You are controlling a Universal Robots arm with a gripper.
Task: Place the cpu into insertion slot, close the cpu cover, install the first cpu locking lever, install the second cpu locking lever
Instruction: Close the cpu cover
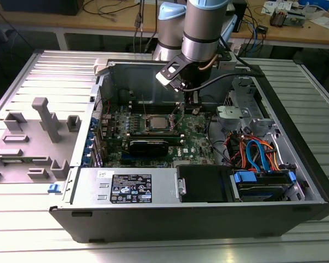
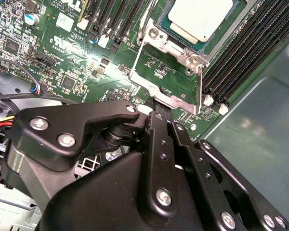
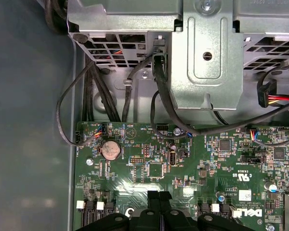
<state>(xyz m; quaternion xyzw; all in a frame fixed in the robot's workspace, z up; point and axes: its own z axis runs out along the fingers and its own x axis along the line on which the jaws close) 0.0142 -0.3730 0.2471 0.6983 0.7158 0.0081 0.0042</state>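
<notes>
The cpu (image 2: 202, 17) shows its dull silver top inside the insertion slot (image 2: 227, 34), and in the exterior view the cpu (image 1: 156, 123) sits mid-motherboard. The silvery cpu cover (image 2: 180, 50) stands raised open beside the chip. A thin metal lever rod (image 2: 143, 33) runs along one side of the frame. My gripper (image 2: 159, 111) is low over the board just off the frame's end, its black fingers pressed together and holding nothing. In the exterior view the gripper (image 1: 193, 109) stands toward that view's right of the socket. The first wrist view catches the fingertips (image 3: 154, 199) above the green board.
Long black memory slots (image 2: 245, 53) flank the socket. A metal drive cage (image 3: 207, 57) with black cables (image 3: 166, 101) rises beyond the board, near a coin battery (image 3: 111, 150). A black card (image 1: 148, 145), the power supply (image 1: 129, 186) and grey fixtures (image 1: 44, 126) lie around.
</notes>
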